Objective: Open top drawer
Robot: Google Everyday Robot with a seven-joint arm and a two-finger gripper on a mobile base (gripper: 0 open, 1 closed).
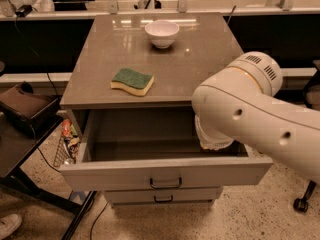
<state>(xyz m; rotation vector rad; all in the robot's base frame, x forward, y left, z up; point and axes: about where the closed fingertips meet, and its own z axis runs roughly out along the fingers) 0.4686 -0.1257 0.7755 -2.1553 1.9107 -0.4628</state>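
Note:
The top drawer (100,176) of the grey cabinet stands pulled out toward me, its deep grey box showing nothing inside. Its thin black bar handle (165,183) sits at the middle of the flat front. My white arm (250,109) reaches in from the right, and a ribbed white part of it (214,136) hangs over the drawer's right part. My gripper shows below the end of the arm.
A green and yellow sponge (132,80) and a white bowl (161,33) sit on the cabinet top (210,59). A shorter drawer (130,196) is shut below. A wire basket of packets (67,141) and a dark table (25,109) stand left. A chair wheel (300,204) is right.

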